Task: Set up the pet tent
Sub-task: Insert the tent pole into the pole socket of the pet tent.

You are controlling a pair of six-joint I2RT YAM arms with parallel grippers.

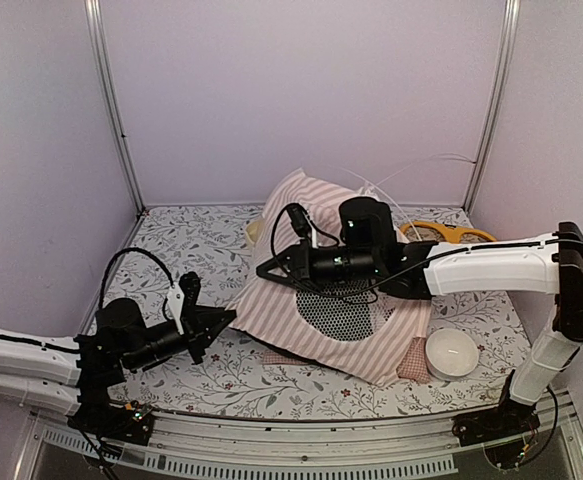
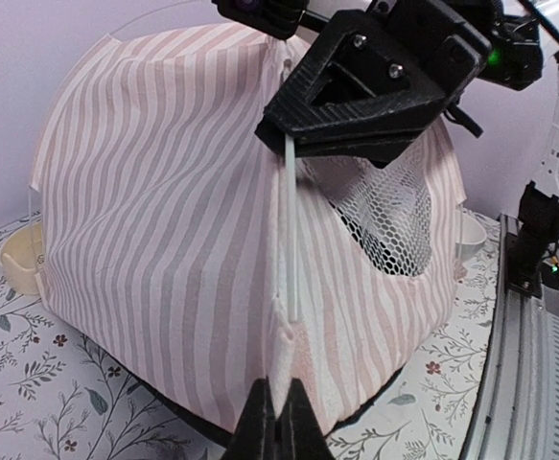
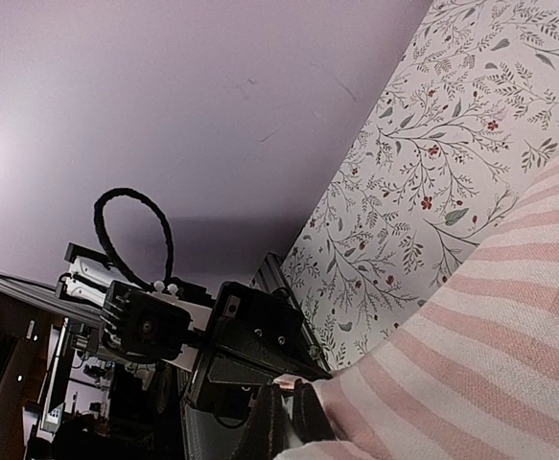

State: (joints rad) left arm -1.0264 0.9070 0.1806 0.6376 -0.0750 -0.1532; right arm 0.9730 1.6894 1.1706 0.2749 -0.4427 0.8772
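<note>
Left pincer [image 2: 279,417] pinches the bottom corner of the tent [image 2: 164,220]; right pincer [image 3: 291,417] clamps its seam higher up, partly hiding the mesh window [image 2: 394,225]. A white bowl [image 1: 451,352] sits lower right.

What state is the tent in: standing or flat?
Standing, but held: the tent bulges like a dome; right end effector grips its side seam, left end effector pinches its bottom edge.

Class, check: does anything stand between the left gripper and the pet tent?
Nothing visible does. The left gripper is closed right at the bottom corner of the pet tent, against its striped fabric.
</note>
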